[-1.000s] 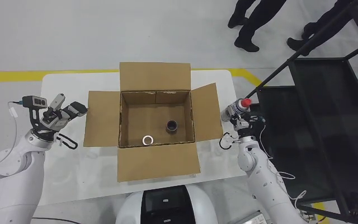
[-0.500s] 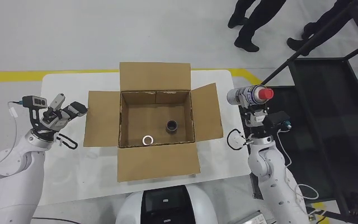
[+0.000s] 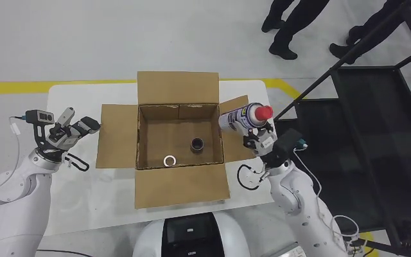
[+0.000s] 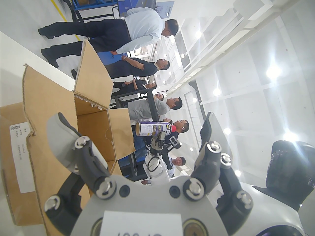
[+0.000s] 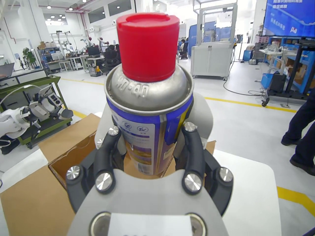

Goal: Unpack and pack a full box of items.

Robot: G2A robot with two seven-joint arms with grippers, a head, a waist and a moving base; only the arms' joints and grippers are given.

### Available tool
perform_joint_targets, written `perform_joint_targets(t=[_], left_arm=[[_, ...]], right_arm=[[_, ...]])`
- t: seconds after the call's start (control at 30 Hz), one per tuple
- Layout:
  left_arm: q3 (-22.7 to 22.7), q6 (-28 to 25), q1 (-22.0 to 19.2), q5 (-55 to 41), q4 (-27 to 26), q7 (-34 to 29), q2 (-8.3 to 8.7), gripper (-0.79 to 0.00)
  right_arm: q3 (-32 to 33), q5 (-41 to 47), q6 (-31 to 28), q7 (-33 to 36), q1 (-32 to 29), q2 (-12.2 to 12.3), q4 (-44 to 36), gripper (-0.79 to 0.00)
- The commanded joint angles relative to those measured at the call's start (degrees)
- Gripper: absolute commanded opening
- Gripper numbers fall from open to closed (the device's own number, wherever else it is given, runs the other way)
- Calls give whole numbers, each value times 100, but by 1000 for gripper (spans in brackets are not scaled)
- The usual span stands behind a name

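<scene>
An open cardboard box [image 3: 146,113] sits mid-table with all flaps spread. Inside lie a dark cylinder [image 3: 197,145] and a white ring [image 3: 170,160]. My right gripper [image 3: 254,136] is shut on a spray can [image 3: 244,116] with a red cap [image 5: 147,50], held sideways above the box's right flap [image 3: 239,128]. The spray can [image 4: 153,129] is also seen far off in the left wrist view. My left gripper [image 3: 85,125] stands open at the table's left edge, beside the left flap, with nothing between its fingers [image 4: 61,128].
A dark metal rack [image 3: 359,148] stands right of the table. The white table [image 3: 77,199] has bare room in front of the box and at its left. A yellow floor line [image 3: 26,86] runs behind the table.
The right arm has carried the spray can leftward from beside the rack to above the box's right flap. The left arm has not moved.
</scene>
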Motion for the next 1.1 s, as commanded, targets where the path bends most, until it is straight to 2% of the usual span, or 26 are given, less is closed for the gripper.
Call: perform_joint_targets(t=[0.0, 0.13, 0.37, 0.5, 0.93, 1.07], left_arm=[[0, 0, 0, -13, 0, -1, 0, 0], [0, 0, 0, -13, 0, -1, 0, 0], [0, 0, 0, -13, 0, -1, 0, 0], [0, 0, 0, -13, 0, -1, 0, 0], [0, 0, 0, -13, 0, -1, 0, 0], [0, 0, 0, -13, 0, -1, 0, 0]], right_arm=[[-166, -320, 50, 176, 83, -5, 34, -785], [-450, -953, 128, 478, 248, -8, 99, -785], [-823, -1656, 713, 925, 600, -56, 398, -785], [-918, -1691, 950, 935, 709, -83, 432, -785], [-918, -1691, 950, 935, 709, -83, 432, -785], [-994, -1934, 804, 1469, 861, -78, 402, -785]])
